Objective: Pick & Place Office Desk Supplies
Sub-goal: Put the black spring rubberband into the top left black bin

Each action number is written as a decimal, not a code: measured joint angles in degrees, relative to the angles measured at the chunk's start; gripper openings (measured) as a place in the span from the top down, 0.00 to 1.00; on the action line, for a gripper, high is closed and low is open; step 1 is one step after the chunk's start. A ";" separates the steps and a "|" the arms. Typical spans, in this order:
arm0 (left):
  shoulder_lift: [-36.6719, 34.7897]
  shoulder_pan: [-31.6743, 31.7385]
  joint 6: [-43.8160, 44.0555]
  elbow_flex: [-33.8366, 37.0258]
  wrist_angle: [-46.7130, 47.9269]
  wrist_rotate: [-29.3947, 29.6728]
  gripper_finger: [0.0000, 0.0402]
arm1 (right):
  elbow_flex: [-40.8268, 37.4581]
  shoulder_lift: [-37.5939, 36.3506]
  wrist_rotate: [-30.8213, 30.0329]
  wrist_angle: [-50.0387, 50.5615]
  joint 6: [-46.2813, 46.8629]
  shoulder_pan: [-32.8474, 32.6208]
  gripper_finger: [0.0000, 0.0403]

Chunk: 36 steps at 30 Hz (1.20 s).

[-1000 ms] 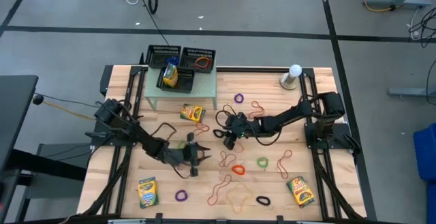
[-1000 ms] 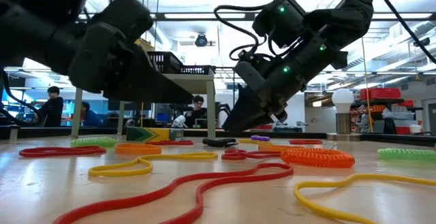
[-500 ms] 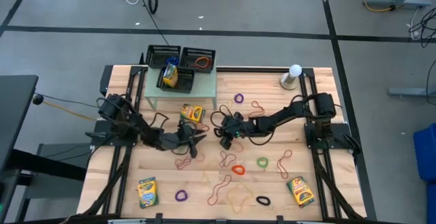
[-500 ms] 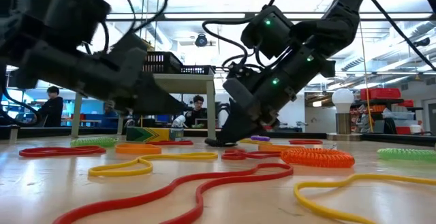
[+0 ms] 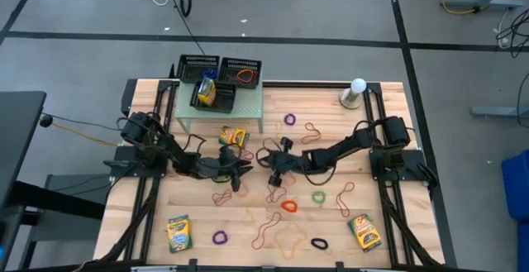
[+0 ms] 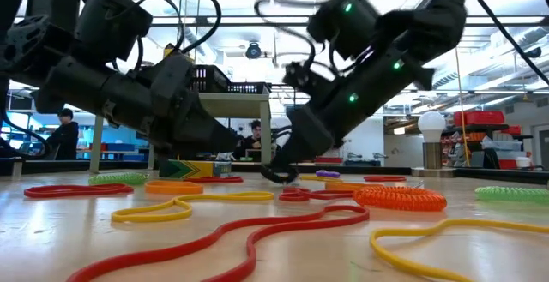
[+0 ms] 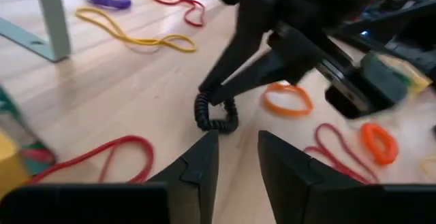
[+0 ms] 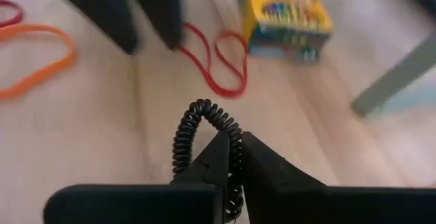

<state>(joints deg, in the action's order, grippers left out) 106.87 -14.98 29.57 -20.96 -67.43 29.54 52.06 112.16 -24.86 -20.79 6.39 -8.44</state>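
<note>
Held just above the wooden table (image 5: 149, 222) near its middle, a black coiled band (image 8: 204, 132) is pinched between the closed fingertips of the right gripper (image 8: 230, 149), one side of the loop caught between the two dark fingers while the rest hangs free in the air. Just beside it, toward the table's left edge, the left gripper (image 7: 237, 146) points at the same black coiled band, its fingers a narrow gap apart and holding nothing.

A crayon box (image 5: 233, 136) lies close by, toward the far edge, next to a red band (image 8: 216, 59) looped on the wood. Further loops in orange, green, purple, tan and red are scattered over the right half and along the near edge, among them an orange band (image 7: 287, 99) and a purple band (image 5: 220, 238).

Two more crayon boxes rest near the near corners, one at the left (image 5: 178, 233) and one at the right (image 5: 364, 231). Black mesh trays (image 5: 219, 72) stand on a pale green riser (image 5: 248, 107) at the far edge, one holding a crayon box and one a red loop. A white ball-topped stand (image 5: 355, 93) sits near the far right corner.
</note>
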 joint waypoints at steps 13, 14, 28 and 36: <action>0.00 0.08 -0.41 -1.76 -0.09 -0.63 0.43 | 2.30 -0.09 -18.49 -5.42 -16.22 -7.55 0.95; 0.00 0.08 -0.78 -1.76 -0.27 -0.66 0.43 | 2.30 -0.09 -18.47 -5.68 -16.34 -7.55 0.95; 0.00 0.37 -5.00 -1.79 -1.74 -2.83 0.57 | 2.30 -0.12 -16.27 -8.76 -16.32 -8.41 0.95; 0.02 0.39 -9.62 -1.82 -4.41 -4.46 0.67 | 2.30 -0.13 -15.63 -9.08 -16.29 -8.48 0.95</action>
<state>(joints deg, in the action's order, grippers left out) 106.89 -14.59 19.95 -22.79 -71.84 25.08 54.37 112.03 -40.49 -29.87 -9.90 -16.92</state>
